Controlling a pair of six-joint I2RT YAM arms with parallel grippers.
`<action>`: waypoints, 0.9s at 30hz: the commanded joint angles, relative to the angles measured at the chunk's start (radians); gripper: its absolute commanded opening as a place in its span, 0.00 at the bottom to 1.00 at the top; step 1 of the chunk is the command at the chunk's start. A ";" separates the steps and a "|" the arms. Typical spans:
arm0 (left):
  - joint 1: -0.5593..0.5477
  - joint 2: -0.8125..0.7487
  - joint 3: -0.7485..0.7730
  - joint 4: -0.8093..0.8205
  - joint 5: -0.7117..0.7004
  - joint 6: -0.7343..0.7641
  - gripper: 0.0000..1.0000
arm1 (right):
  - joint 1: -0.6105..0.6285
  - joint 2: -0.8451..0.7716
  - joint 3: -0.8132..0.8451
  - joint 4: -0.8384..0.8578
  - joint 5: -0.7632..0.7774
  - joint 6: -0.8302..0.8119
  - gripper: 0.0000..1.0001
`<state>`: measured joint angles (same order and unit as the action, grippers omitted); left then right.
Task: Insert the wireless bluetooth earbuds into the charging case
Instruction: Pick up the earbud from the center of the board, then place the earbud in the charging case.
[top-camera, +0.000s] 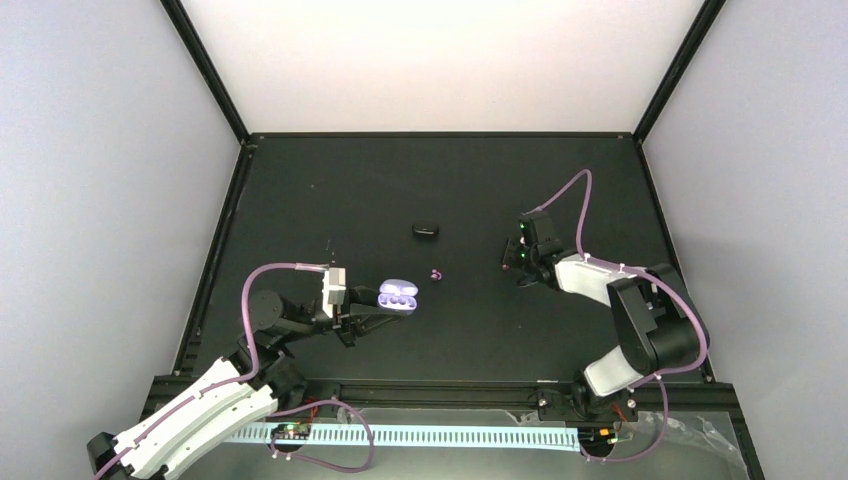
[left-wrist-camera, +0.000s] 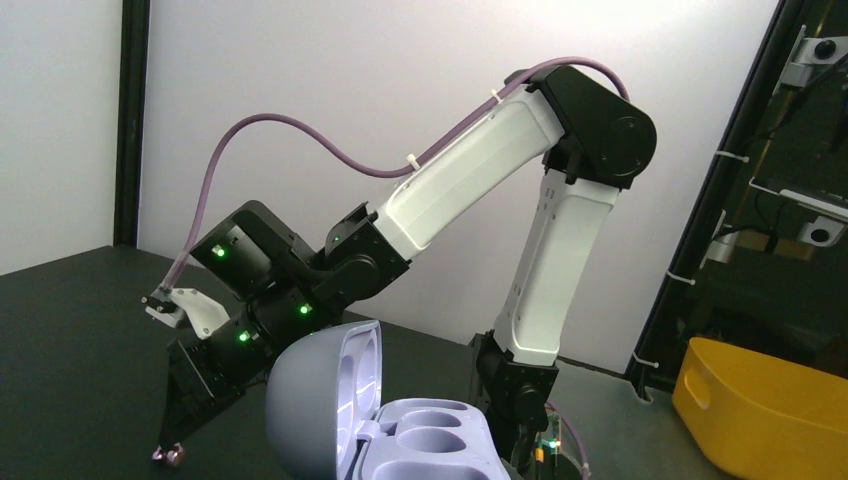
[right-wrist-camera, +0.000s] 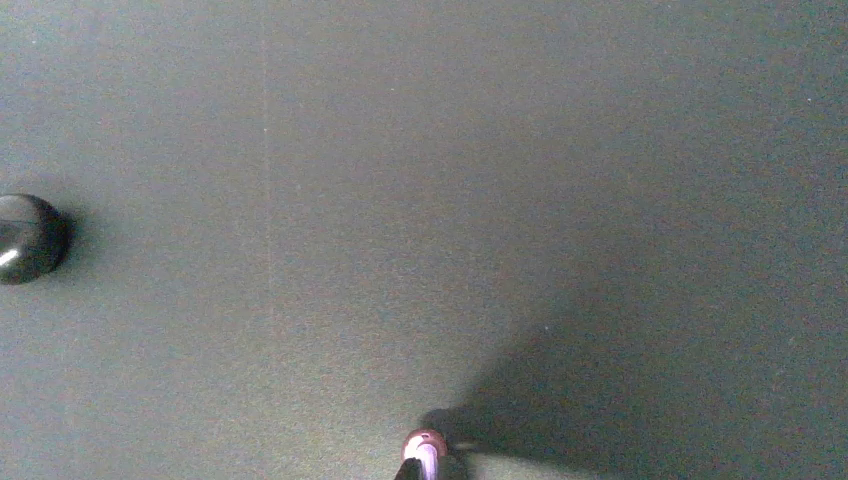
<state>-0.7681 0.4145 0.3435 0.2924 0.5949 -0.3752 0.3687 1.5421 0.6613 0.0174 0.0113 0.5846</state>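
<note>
Left jaws look clamped on the lavender case (top-camera: 397, 295), left of centre in the top view. Its lid is swung up and both wells look empty and face upward; judged to be presented as a fixed target for loading. One purple bud (top-camera: 436, 274) sits near centre frame, just right of the case, on or just over the tabletop (top-camera: 330, 190); right jaws taper to a point at a second purple bud in the left wrist view, but gripped or merely touching, cannot tell. Black case (top-camera: 425, 231) lies apart toward upper centre, judged not in play.

Black table (top-camera: 400, 180); yellow bin (left-wrist-camera: 760, 395) beyond its edge.
</note>
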 joint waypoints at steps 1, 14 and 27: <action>-0.006 0.003 0.002 0.012 0.019 0.010 0.02 | -0.006 -0.053 0.000 0.005 -0.018 0.006 0.01; -0.007 0.006 -0.012 0.079 0.065 -0.013 0.02 | 0.045 -0.575 -0.145 0.300 -0.599 -0.053 0.01; -0.011 0.017 -0.017 0.185 0.156 -0.039 0.01 | 0.379 -0.777 0.257 -0.265 -0.638 -0.401 0.01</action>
<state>-0.7738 0.4282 0.3202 0.3988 0.7082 -0.4046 0.6571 0.7834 0.7822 -0.0051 -0.6479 0.3584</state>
